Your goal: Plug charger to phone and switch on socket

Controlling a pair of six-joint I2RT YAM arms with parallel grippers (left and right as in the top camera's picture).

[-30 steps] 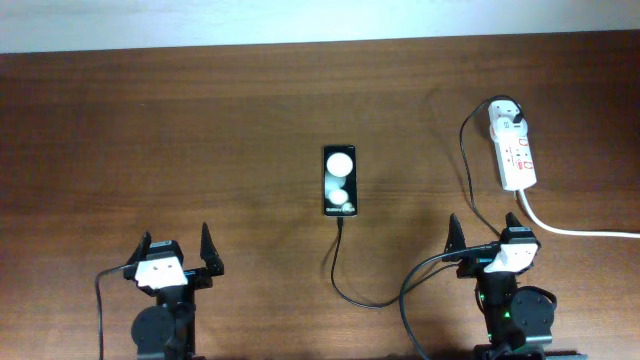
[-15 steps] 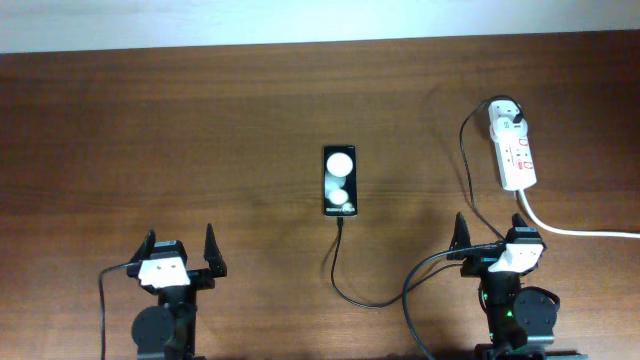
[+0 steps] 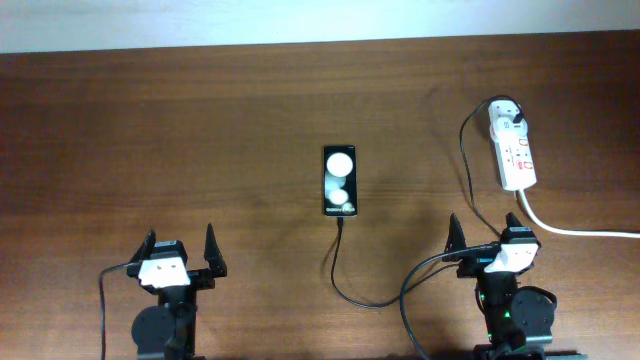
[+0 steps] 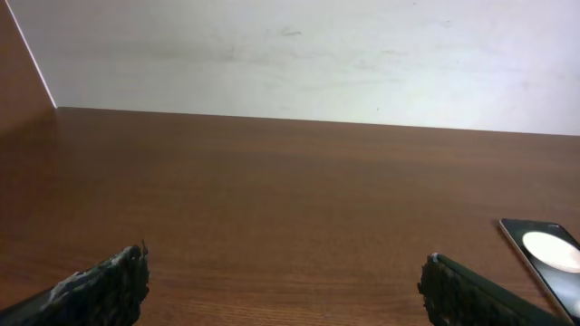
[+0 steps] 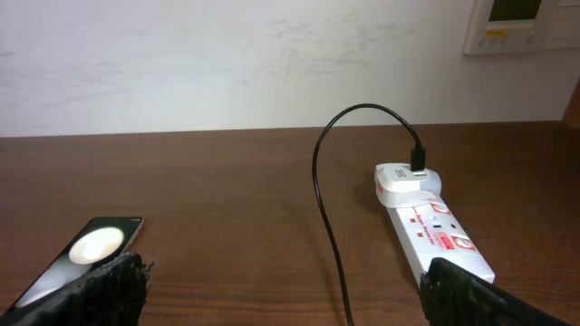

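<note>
Both hands have their fingers wide apart and hold nothing. The left hand (image 3: 178, 240) hovers on the robot's side of the phone (image 3: 339, 181), off to its left, and the right hand (image 3: 486, 236) is on the same side, off to its right. The phone lies flat on the bench (image 3: 200, 120) with two white circles on its face. Its long axis points from the robot toward the wall.

The charger (image 5: 315, 177) runs from the phone's near end, loops toward the robot, then climbs to the phone's right. It ends in the white plug adapter (image 3: 505, 115), which sits in the far end of the socket (image 3: 517, 160). The connector tip (image 3: 340, 221) touches the phone's near edge and looks plugged in, though no view is close enough to show it fully seated.

The socket lies well to the right of the phone with its long axis roughly parallel to it. Its white cord (image 3: 570, 230) trails off farther right. The right hand is much the nearer, and the socket lies ahead of it and slightly to its right. If the plug is home, pressing the switch would likely fall to that arm.

The socket carries red marks, but its print is too small to read. The white wall panel (image 5: 514, 23), beyond the phone to the right, also shows nothing legible
</note>
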